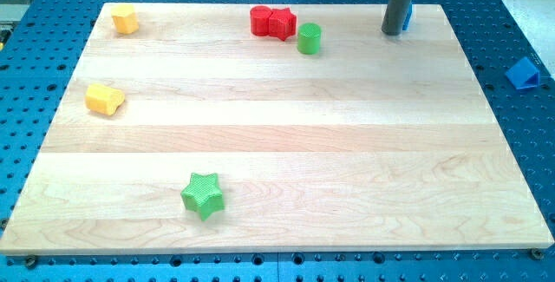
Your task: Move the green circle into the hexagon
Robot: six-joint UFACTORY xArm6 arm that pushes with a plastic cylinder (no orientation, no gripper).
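The green circle (309, 37), a short green cylinder, stands near the view's top, just right of two touching red blocks (260, 20), (282, 23); the right one looks star-shaped. A yellow hexagon-like block (126, 18) sits at the board's top left corner, far left of the green circle. My tip (395, 32) rests on the board at the top right, well to the right of the green circle and not touching it. A blue block (408, 17) is mostly hidden behind the rod.
A yellow heart-like block (104, 100) lies near the left edge. A green star (203, 195) lies at the bottom left. A blue block (526, 74) sits off the board at the right. The wooden board (286, 152) rests on a blue perforated table.
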